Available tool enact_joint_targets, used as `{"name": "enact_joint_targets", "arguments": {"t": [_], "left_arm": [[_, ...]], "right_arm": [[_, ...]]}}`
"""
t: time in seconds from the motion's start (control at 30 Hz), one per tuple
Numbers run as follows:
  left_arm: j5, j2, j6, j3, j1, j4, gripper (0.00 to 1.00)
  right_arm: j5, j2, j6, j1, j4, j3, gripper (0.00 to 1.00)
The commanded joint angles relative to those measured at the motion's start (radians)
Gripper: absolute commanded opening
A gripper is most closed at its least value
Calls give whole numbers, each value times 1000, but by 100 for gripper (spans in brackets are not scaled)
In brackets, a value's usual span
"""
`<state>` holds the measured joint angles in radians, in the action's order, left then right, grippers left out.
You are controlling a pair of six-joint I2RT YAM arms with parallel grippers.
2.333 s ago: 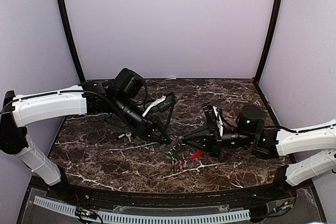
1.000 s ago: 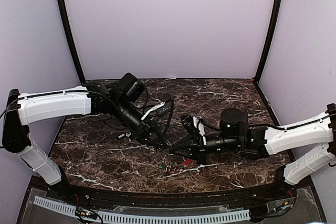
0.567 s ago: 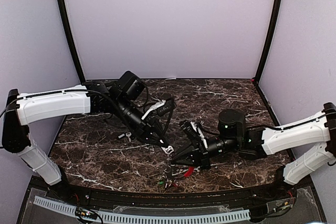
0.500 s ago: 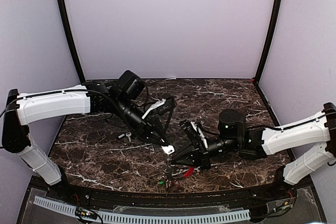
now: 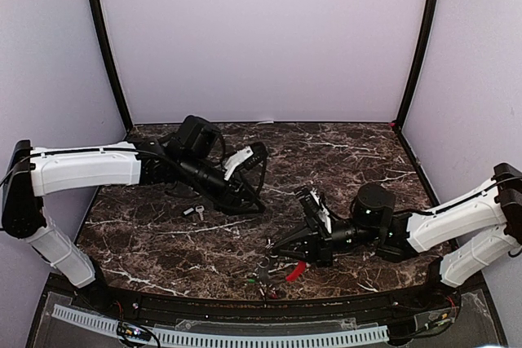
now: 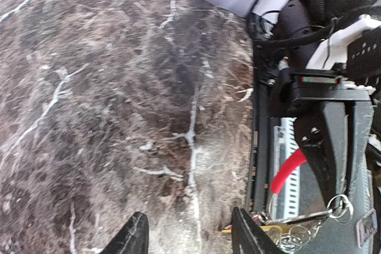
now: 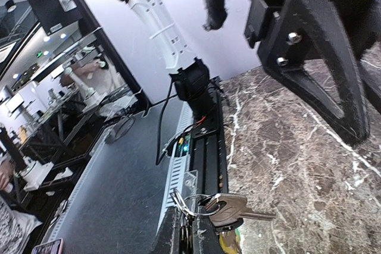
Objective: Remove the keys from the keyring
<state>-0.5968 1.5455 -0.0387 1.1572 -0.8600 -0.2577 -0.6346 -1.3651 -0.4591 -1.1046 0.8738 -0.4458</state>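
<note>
Between the closed tips of the right gripper (image 5: pixel 277 244) sits the keyring (image 7: pixel 191 201), pinched and held well above the marble table (image 5: pixel 342 152). Its red segment (image 6: pixel 284 171) trails below and to the right of the ring. The keys (image 7: pixel 233 206) still appear bunched on it, a plain silver one fanned out beside the ring and coloured heads dangling under it.

What is new is on the far side of the keyring. A second ago the left gripper (image 6: pixel 189 236) was shut tight, its tips nose to nose with the right's at the ring. Now its jaws stand apart with only bare marble between them, and it has backed off up and to the left of the keyring, near but no longer touching. Meanwhile the right arm has carried the ring down towards the arms' bases.

One loose silver key (image 5: pixel 196 212) lies well to the left of the keyring, where it already lay before this attempt.

Whether a key slipped free as the left jaws let go is too small to tell. By the look of the bunch, most of the work remains, and the left gripper would need a fresh grip on a single key.
</note>
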Motion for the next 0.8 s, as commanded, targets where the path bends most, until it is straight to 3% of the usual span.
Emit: {"name": "enact_joint_targets", "arguments": {"t": [0.0,0.1,0.2,0.33,0.53,0.77], "left_arm": [[142,-144,125,-83,-1,169,50],[66,-185,205,-130,-1,241,49],[-37,-175,288,-136,-1,250,34],[-192,-157,358,-171,-10,319,33],[-166,-113,248,-116,-78,175,38],[-147,-99,209,-108,-108,126,44]], "right_arm": [[129,23,-34,9,101,18,0],[189,29,-45,12,93,26,0],[234,29,-49,12,82,27,0],[260,25,-48,12,76,24,0],[259,30,-44,12,73,19,0],[260,34,-36,12,62,19,0]]}}
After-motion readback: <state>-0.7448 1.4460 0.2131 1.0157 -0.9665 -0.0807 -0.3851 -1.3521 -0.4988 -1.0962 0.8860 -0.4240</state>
